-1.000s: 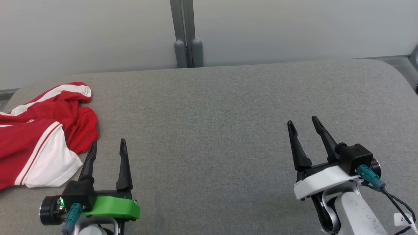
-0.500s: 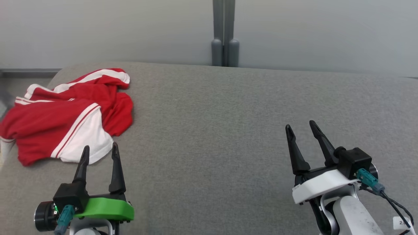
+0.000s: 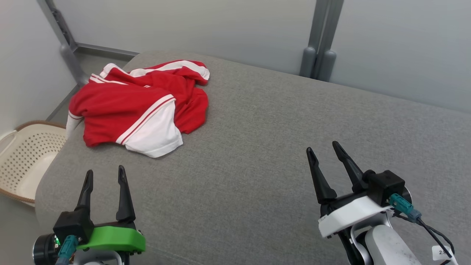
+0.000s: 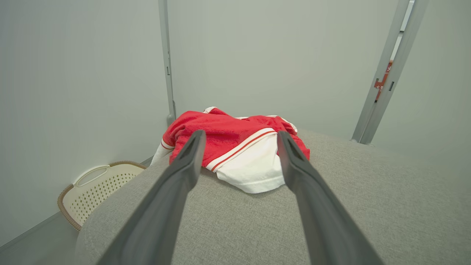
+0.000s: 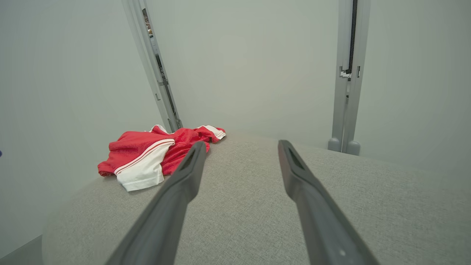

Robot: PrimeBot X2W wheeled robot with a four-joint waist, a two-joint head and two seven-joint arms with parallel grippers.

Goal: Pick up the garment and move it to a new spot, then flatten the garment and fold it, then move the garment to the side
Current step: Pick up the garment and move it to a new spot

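We see the garment (image 3: 128, 106) crumpled at the far left corner of the grey padded table (image 3: 265, 132). Its long axis slants from left-near to right-far, white panel toward the left gripper (image 3: 104, 170). That gripper is spread wide, empty, near it but not touching. The right gripper (image 3: 322, 146) is spread, empty, well apart.

- The green-based left hand (image 3: 104, 170), with two long dark fingers pointing up the head view, has them spread wide and is empty.
- The white-based right hand (image 3: 322, 146), its fingers leaning slightly leftward, is likewise spread and empty.
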